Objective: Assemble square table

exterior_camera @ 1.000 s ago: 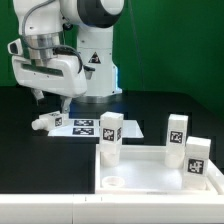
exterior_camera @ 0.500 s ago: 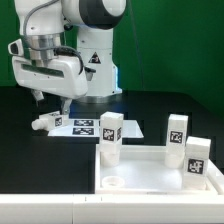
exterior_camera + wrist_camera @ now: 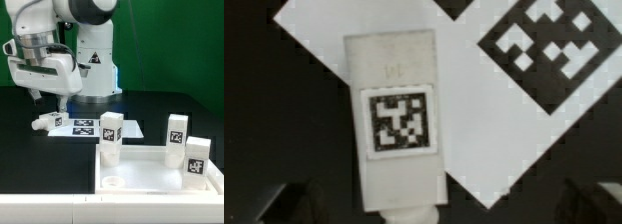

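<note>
we see the black table [image 3: 150, 110] carrying everything. on it, near the exterior view's right, sits the square panel [image 3: 150, 172] with three legs [image 3: 110, 135] standing upright at its corners – one socket by the near corner looks empty. the marker board [image 3: 85, 127] lies flat further back. at the board's edge, on the exterior view's left, the fourth leg [image 3: 399, 120] lies on its side, partly over the board. the fingers [image 3: 42, 99] hover just above this leg – in the wrist view its long axis runs toward them. they appear apart, holding nothing; we judge a straight descent would straddle the leg.
</note>
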`<action>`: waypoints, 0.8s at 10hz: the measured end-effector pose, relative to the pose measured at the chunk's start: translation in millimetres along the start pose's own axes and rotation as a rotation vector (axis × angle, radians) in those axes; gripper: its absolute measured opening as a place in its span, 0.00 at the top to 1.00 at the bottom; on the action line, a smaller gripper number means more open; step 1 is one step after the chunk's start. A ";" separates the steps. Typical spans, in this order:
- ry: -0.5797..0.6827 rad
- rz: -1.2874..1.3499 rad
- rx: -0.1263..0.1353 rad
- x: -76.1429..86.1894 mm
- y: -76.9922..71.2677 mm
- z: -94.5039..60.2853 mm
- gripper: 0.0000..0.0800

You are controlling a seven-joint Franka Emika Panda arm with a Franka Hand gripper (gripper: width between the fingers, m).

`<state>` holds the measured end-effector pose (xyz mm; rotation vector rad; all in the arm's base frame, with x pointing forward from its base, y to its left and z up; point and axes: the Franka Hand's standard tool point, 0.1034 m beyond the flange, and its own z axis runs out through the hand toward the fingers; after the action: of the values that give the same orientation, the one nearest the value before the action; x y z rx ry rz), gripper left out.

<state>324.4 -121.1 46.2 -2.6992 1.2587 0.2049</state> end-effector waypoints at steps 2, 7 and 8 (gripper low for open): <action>-0.011 0.026 0.029 2.3 0.8 -3.5 0.19; -0.037 0.009 0.022 3.2 3.0 -1.9 0.19; -0.073 -0.012 0.034 18.0 -1.2 -11.8 0.19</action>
<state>337.5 -136.1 54.5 -2.6445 1.2148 0.2751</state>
